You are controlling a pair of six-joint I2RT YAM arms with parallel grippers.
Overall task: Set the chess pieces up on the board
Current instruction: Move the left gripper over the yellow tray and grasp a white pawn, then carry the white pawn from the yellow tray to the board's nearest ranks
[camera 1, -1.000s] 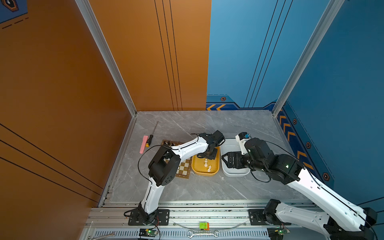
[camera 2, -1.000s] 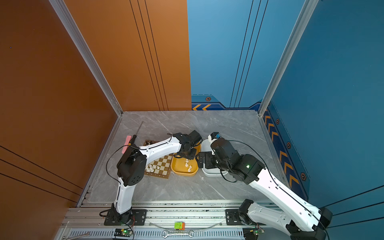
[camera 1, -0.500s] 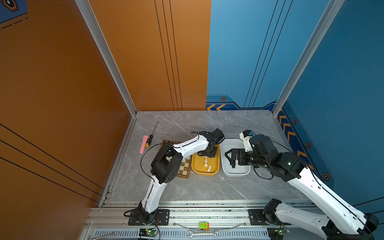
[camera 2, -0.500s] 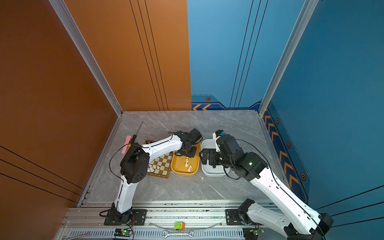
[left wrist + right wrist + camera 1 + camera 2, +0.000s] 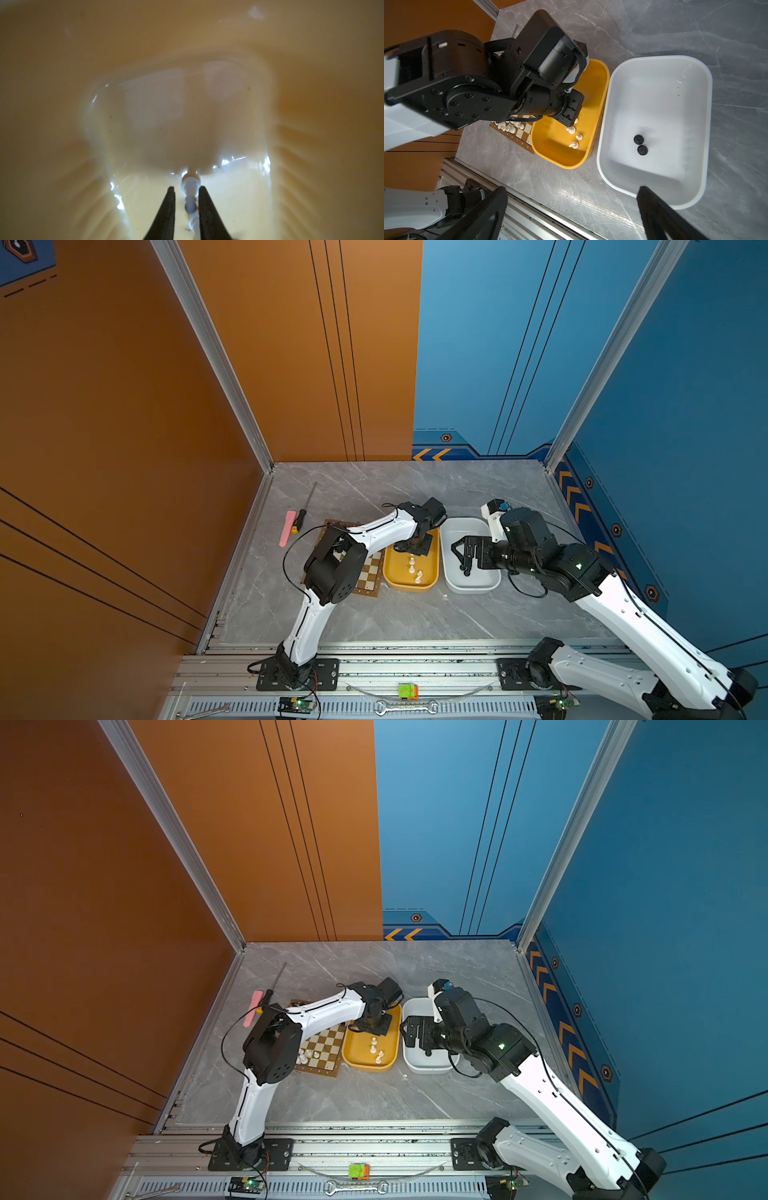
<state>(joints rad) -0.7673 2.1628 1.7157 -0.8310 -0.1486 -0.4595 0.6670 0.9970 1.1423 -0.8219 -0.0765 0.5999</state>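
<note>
Chess pieces [image 5: 572, 129]: tiny turned cream figurines, few loose in glossy rounded yellow tub [image 5: 593, 89]. One cream piece [image 5: 190, 193] lies btw left jaws, narrow, gap one side, not clamped. Below right jaws, wide & empty: smooth white tub [image 5: 675, 83] w/ two black pieces [image 5: 638, 139]. Checkered board [image 5: 332, 1040], more cream pieces on it, past yellow tub from right jaws, part hidden by left arm [image 5: 374, 531].

The left arm [image 5: 328, 1007] reaches into the yellow tub [image 5: 365, 1068] near three white pieces [image 5: 373, 1049].
</note>
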